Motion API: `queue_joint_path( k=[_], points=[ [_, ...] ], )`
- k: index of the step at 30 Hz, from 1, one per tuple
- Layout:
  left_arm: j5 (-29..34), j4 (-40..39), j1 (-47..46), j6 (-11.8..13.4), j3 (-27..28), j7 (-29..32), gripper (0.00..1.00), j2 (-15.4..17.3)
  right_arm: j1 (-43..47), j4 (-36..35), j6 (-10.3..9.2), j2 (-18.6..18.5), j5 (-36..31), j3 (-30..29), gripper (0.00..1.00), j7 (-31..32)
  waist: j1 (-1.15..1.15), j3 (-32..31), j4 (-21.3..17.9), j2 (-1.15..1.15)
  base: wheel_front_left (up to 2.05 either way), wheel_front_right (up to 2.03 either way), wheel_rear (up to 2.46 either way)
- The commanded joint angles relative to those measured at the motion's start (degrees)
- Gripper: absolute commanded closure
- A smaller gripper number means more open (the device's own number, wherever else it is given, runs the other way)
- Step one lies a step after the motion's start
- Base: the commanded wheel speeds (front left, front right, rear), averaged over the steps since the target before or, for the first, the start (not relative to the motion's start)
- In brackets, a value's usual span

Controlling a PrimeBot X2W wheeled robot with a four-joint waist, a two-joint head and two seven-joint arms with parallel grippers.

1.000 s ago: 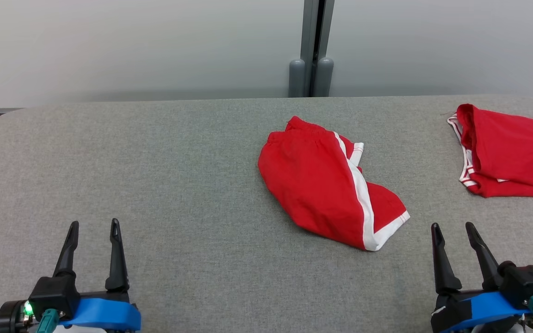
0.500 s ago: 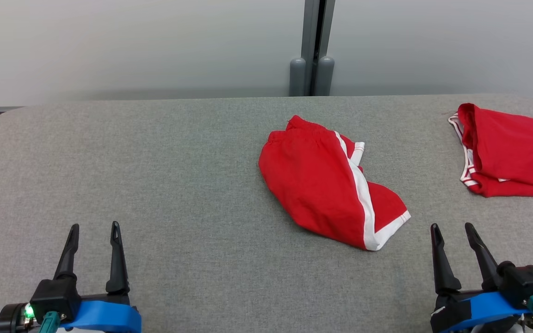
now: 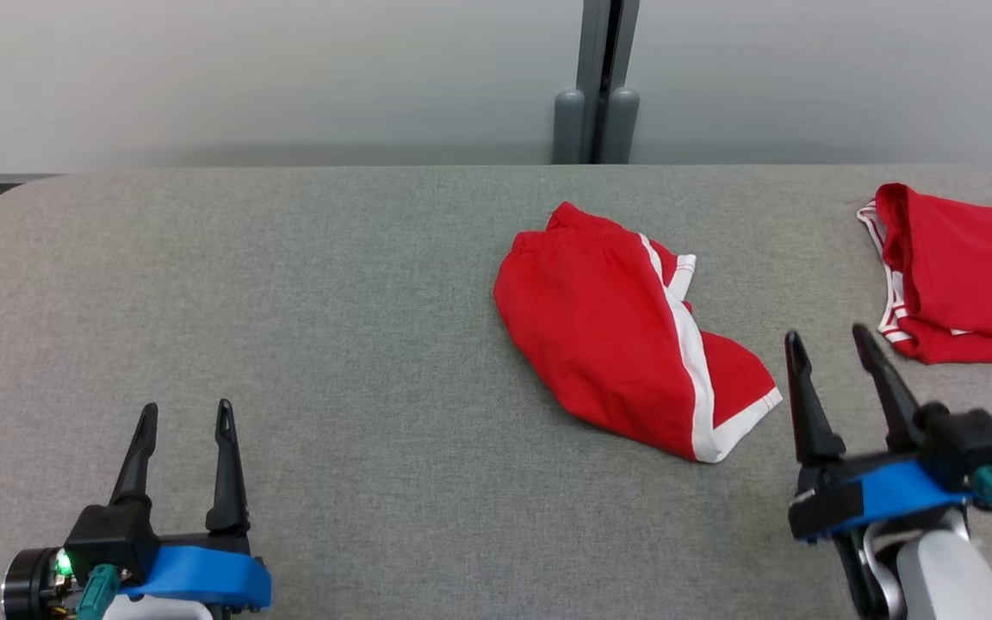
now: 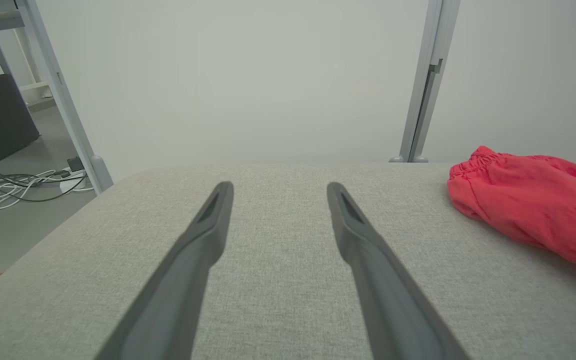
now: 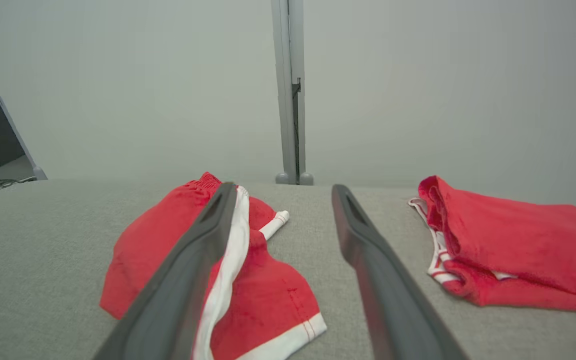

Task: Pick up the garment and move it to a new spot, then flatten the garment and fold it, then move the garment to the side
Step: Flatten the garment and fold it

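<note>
At the lower left, the left hand (image 3: 186, 405) hovers over the grey surface (image 3: 332, 301), its two fingers spread wide with nothing between them. Right of centre lies the garment (image 3: 608, 336), red shorts with a white side stripe and white hem. They are bunched and partly doubled over, with the waistband toward the far edge and a leg opening toward the robot. Just beside that near hem is the right hand (image 3: 827, 332), likewise released and empty, its fingers pointing toward the far edge and not touching the fabric. Farther right, a second red garment (image 3: 970, 284) with white trim lies well apart and seems to be folded already, so the shorts look like the piece to handle. The step in hand appears to be the first pick-up, barely begun. To do it well, the right hand should come down on the hem corner or a raised fold, pinch one or two layers rather than the whole bundle, and close fully before lifting. The left hand could then take the waistband so the shorts hang open, ready for flattening
</note>
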Motion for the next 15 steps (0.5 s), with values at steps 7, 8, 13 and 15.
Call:
queue_joint_path(
  k=[7, 8, 13, 15],
  points=[
    [1.12, 0.37, -4.16, -1.38, -0.93, -0.13, 0.0, -1.26, -17.13, 6.19, 0.01, -5.35, -1.47, 5.61, 0.0, 4.46, 0.0, 4.66, 3.44, 0.0, 0.0, 0.0, 0.0],
    [1.23, 0.38, -4.67, -1.49, -1.08, -0.14, 0.0, -1.53, -19.32, 7.32, 0.01, -5.88, -1.45, 6.26, 0.0, 5.16, 0.0, 5.29, 3.94, 0.0, 0.0, 0.0, 0.0],
    [1.43, 0.6, -6.76, -1.99, -0.79, -0.13, 0.0, -2.5, -29.38, 15.49, 0.01, -8.37, -0.34, 10.61, 0.0, 9.54, 0.0, 8.16, 5.98, 0.0, 0.0, 0.0, 0.0],
    [1.55, 0.59, -7.29, -2.03, -0.67, -0.14, 0.0, -2.78, -32.19, 18.64, 0.01, -8.67, 0.79, 11.77, 0.0, 10.44, 0.0, 9.24, 6.71, 0.0, 0.0, 0.0, 0.0]
  ],
)
